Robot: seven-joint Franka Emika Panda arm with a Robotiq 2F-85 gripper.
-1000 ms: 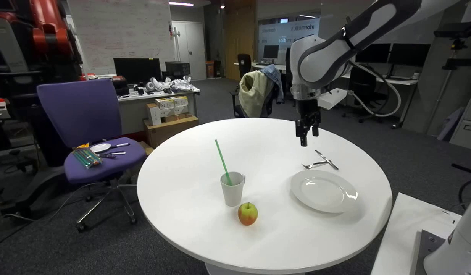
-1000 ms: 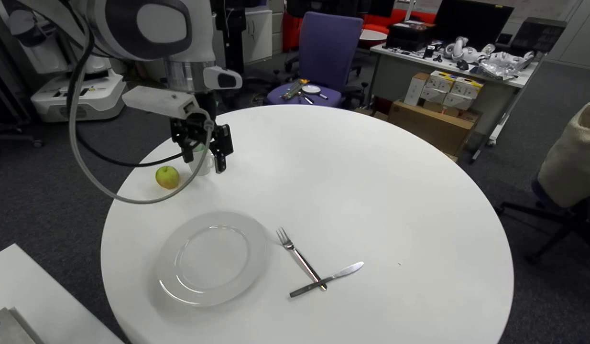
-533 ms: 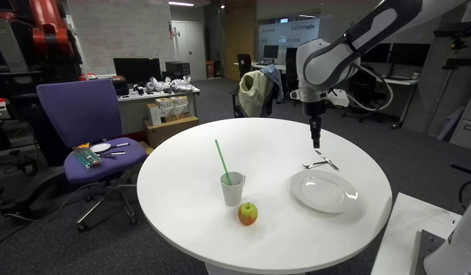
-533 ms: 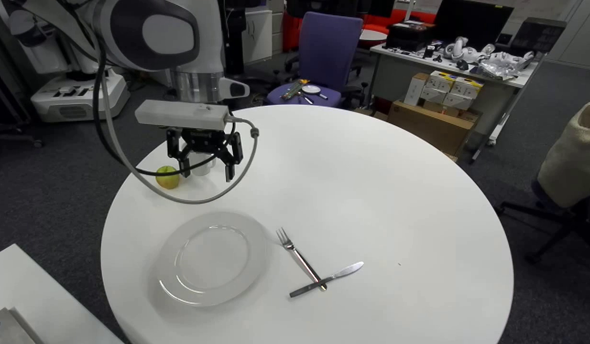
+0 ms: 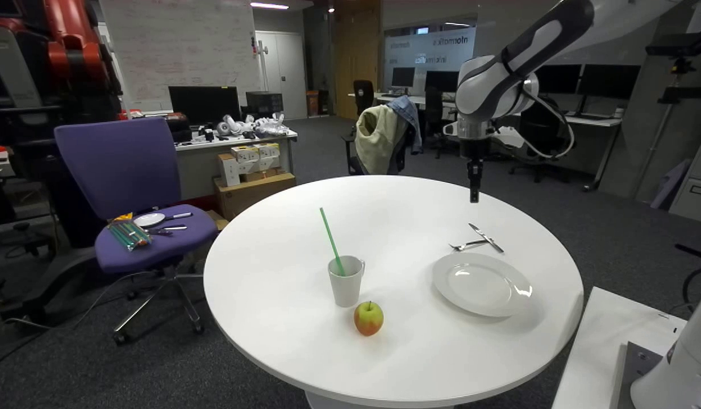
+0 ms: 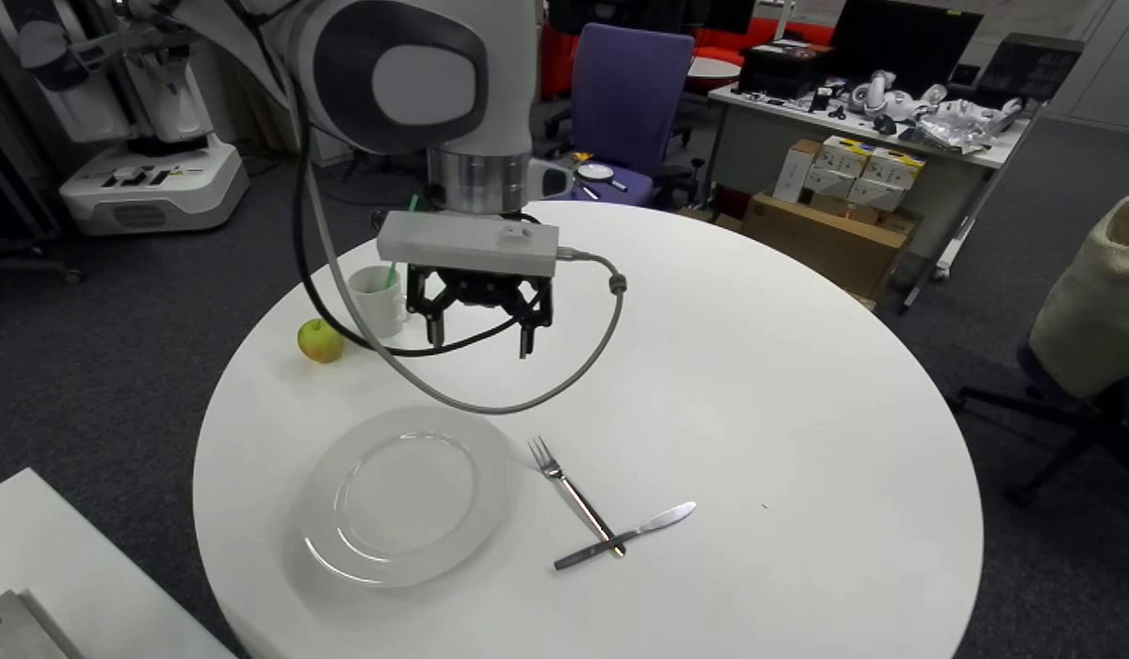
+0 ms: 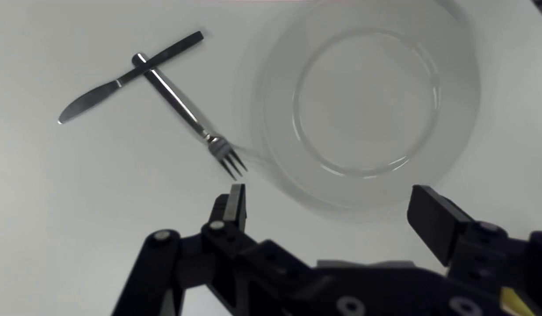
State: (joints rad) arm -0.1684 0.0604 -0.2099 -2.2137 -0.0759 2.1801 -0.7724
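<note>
My gripper (image 6: pixel 480 348) stands open above the table, fingers pointing down, with nothing between them. The wrist view shows both fingers of the gripper (image 7: pixel 328 191) spread wide. Beyond them lie a white plate (image 7: pixel 367 101) and a steel fork (image 7: pixel 178 104), its tines close to the left fingertip in that picture. A dark-handled knife (image 7: pixel 128 76) crosses the fork's handle end. In an exterior view the gripper (image 5: pixel 474 200) appears edge-on, behind the cutlery. A white mug (image 5: pixel 346 289) holds a green straw (image 5: pixel 331 238); beside it sits a red-green apple (image 5: pixel 368 319).
All these things rest on a round white table (image 5: pixel 396 210). A grey cable (image 6: pixel 500 410) loops down from the wrist below fingertip level in the other exterior view. The arm's base stands by a white side table (image 5: pixel 606 335). A purple chair (image 5: pixel 123 165) is beyond the table.
The wrist has turned, and the gripper has moved away from in front of the mug, rightward in both exterior views. Its jaws stay open. Plate, cutlery, mug and apple have not moved.
</note>
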